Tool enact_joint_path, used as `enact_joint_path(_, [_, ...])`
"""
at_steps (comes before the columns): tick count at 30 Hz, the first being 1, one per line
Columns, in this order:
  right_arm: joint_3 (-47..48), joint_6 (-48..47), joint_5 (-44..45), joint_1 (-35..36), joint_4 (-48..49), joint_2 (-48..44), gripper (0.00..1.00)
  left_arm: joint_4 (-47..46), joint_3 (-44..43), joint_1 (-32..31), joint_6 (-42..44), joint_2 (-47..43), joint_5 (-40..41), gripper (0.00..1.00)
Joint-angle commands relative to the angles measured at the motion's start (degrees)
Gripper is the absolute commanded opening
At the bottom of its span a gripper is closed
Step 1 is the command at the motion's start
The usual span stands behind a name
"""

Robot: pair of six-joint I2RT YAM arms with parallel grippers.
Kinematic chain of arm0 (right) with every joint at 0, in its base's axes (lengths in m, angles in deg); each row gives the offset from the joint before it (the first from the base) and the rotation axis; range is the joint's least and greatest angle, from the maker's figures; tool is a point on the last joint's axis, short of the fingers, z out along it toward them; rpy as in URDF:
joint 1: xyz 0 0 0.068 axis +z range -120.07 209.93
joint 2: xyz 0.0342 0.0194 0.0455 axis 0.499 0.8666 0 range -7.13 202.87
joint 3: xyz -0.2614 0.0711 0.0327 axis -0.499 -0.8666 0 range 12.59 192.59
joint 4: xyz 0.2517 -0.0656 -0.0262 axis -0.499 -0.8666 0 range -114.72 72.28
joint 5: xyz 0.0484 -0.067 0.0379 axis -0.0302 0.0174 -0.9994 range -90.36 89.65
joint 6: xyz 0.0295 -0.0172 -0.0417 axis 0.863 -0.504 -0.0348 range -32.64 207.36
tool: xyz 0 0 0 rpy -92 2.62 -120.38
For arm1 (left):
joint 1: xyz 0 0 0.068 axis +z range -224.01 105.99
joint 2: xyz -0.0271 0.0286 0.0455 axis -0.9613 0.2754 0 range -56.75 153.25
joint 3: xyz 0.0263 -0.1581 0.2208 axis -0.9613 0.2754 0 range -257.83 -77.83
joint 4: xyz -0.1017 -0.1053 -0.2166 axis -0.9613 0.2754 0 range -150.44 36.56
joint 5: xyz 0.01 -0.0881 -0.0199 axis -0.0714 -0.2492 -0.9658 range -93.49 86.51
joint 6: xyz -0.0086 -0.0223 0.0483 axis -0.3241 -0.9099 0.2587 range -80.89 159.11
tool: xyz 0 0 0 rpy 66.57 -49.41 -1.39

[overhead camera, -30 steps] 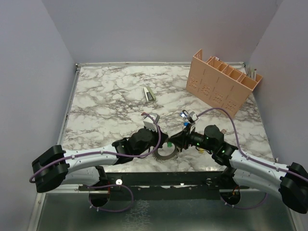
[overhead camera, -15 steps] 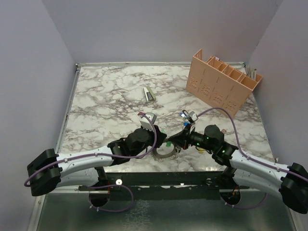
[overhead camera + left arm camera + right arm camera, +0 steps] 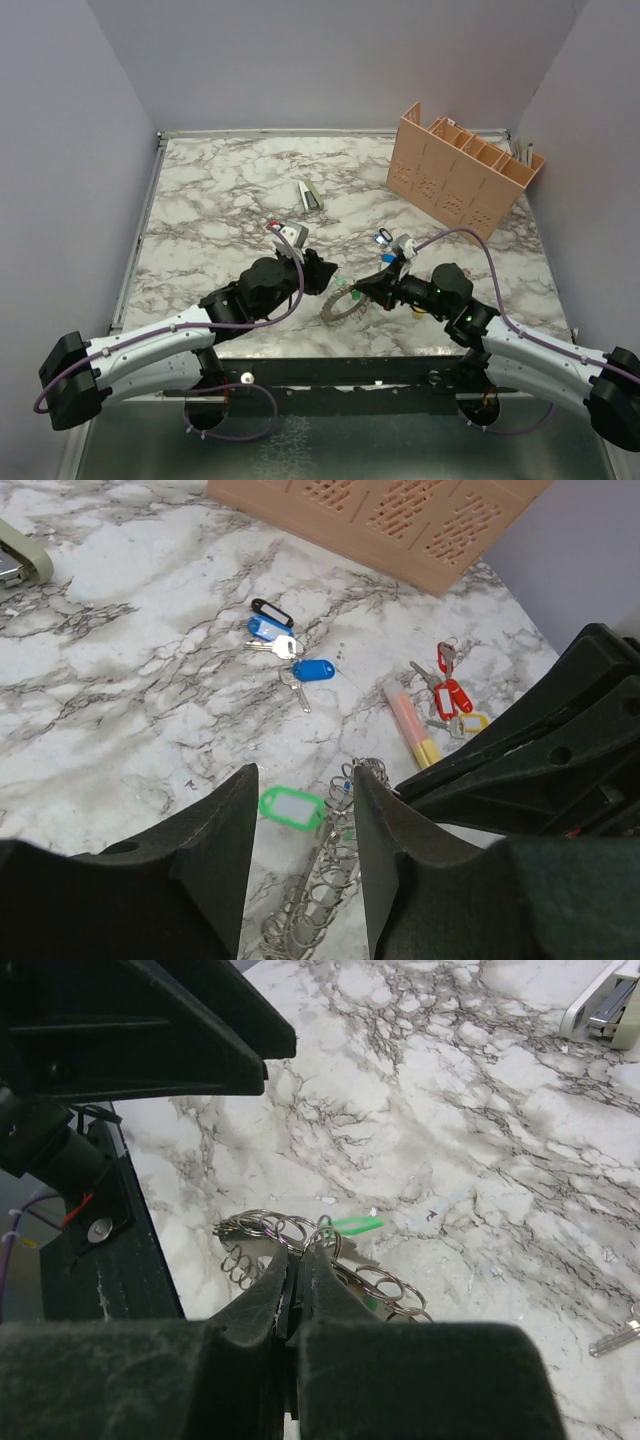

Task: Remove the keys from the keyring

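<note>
Both arms reach to the near middle of a white and grey marble-patterned tabletop [image 3: 220,200]. The large grey-silver coiled metal keyring [image 3: 342,306] sits there between the two claws, tilted up on its edge. My right claw [image 3: 296,1255] is closed, its tips pinched on the keyring's rim. In its wrist view, wire loops fan out to either side of the tips.

A small key with a green plastic tag [image 3: 292,808] is touching the coils. I cannot tell whether it is threaded on. My left claw [image 3: 303,775] is open and holds nothing, its two black fingers [image 3: 225,850] spread above the green tag and the ring.

Small keys with blue plastic heads [image 3: 313,670] lie loose farther out, well apart from the ring. To their right lie a bunch of keys with red and yellow tags [image 3: 452,695] and a peach and yellow marker-like stick [image 3: 412,730]. A peach plastic slotted rack [image 3: 465,170] stands at the far right. A grey stapler [image 3: 312,195] lies mid-table.
</note>
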Motion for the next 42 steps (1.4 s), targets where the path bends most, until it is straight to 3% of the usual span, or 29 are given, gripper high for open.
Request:
enact_joint_path(1, [-1.6,-3.3,-0.3,0.0,5.9,-1.5,0.01,-8.3,4.4,5.0,5.1,-1.4,-15.1,0.45])
enact_joint_path(12, [-3.5,-3.1,-3.0,0.0,11.1,-0.6,0.01,-17.0,6.3,6.9,8.4,3.7,-31.2,0.54])
enact_joint_path(23, [-4.5,-3.3,-5.4,0.0,13.9,-0.4,0.01,-17.7,7.0,6.9,11.7,9.1,-31.8,0.56])
enact_joint_path(37, [-5.2,-3.3,-8.1,0.0,15.7,-0.7,0.01,-19.4,7.0,6.9,14.5,12.1,-34.3,0.42])
enact_joint_path(42, [-5.2,-3.5,-10.0,0.0,16.1,-0.4,0.01,-21.3,7.8,6.9,15.9,12.4,-36.3,0.45])
